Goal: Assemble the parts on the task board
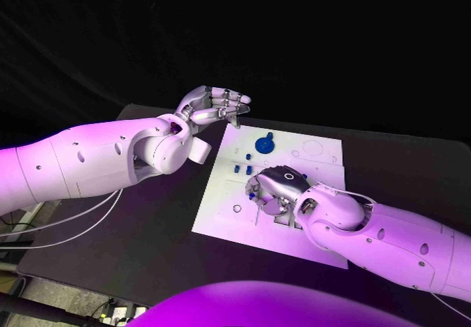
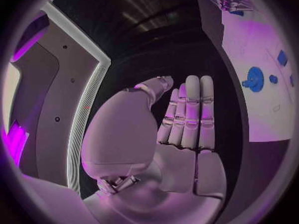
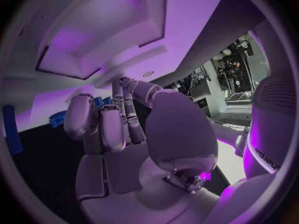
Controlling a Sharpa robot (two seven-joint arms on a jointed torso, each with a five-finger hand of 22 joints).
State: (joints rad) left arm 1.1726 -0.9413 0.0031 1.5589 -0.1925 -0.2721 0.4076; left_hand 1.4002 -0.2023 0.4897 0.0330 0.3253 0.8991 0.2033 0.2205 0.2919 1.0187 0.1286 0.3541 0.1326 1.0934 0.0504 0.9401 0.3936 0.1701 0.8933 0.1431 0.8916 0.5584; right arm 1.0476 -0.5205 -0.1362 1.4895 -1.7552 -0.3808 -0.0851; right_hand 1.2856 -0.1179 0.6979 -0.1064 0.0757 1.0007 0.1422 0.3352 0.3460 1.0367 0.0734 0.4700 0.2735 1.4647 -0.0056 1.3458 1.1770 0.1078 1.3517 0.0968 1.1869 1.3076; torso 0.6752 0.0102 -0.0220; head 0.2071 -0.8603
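The white task board (image 1: 324, 153) lies in the middle of the black table. A round blue gear (image 1: 265, 144) stands near its far edge, with small blue parts (image 1: 244, 167) beside it. My right hand (image 1: 280, 187) hangs low over the board's middle, fingers curled down toward the plate. A bit of blue (image 1: 253, 195) shows at its fingertips; whether it is gripped is hidden. In the right wrist view a blue piece (image 3: 97, 103) peeks from behind the curled fingers (image 3: 115, 119). My left hand (image 1: 211, 105) is raised off the board's far left corner, fingers straight (image 2: 190, 109), holding nothing.
The left wrist view shows the board (image 2: 264, 45) with the gear (image 2: 254, 78) and a few small blue parts (image 2: 281, 58) beyond my palm. Black table (image 1: 147, 225) surrounds the board. Cables hang off the table's left edge (image 1: 59, 221).
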